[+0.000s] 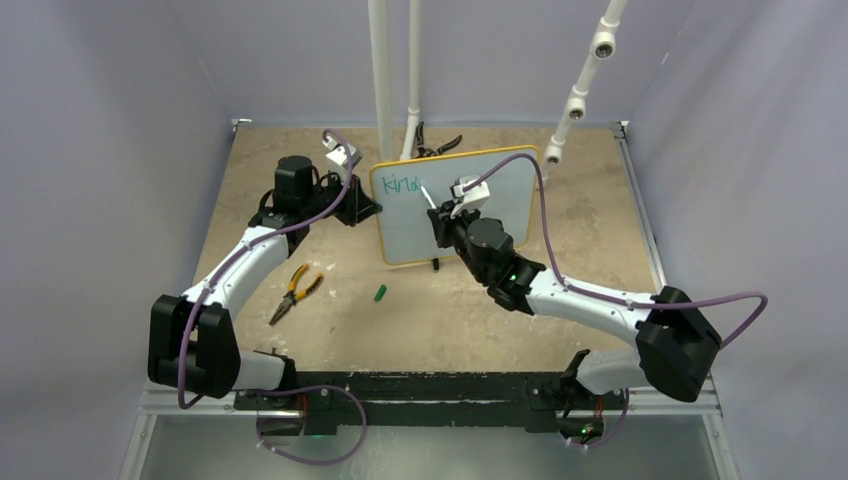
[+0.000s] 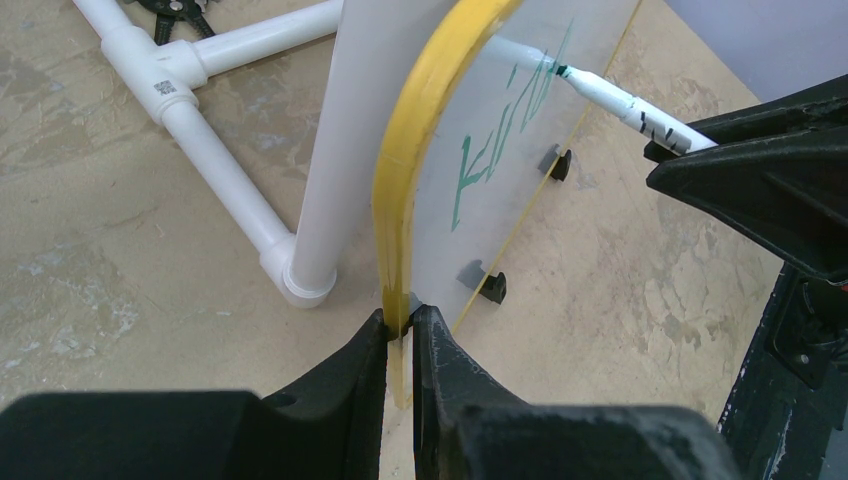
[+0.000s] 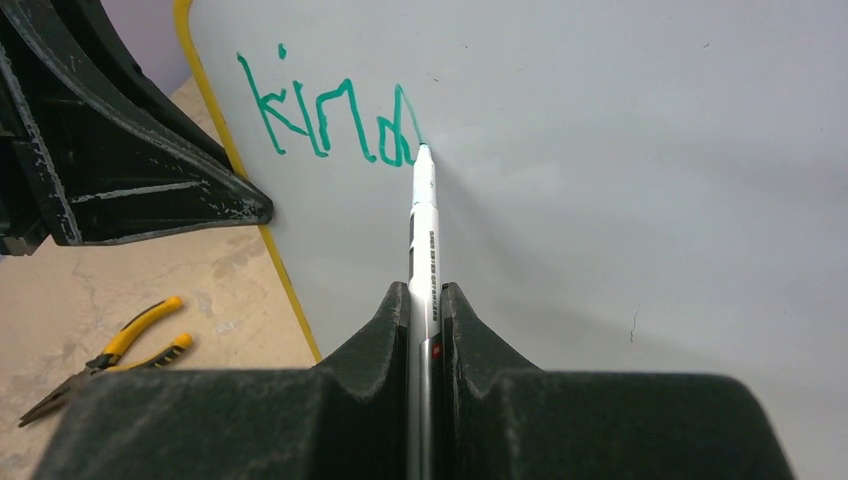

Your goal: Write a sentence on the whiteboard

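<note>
We note a robot lab cell: plain lilac walls (image 1: 100,150), white plastic pipe frame (image 1: 381,80), scuffed beige tabletop (image 1: 450,310).

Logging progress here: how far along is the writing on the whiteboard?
Done: the letters "kind" stand in teal on the whiteboard, clamped at its yellow edge by the left pincer. In hand: the right pincer holds the marker, tip at the "d". Left: all further letters and words.

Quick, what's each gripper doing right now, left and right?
Left gripper: closed on the whiteboard, clamping its yellow edge.
Right gripper: closed on the marker, tip against the board.
</note>
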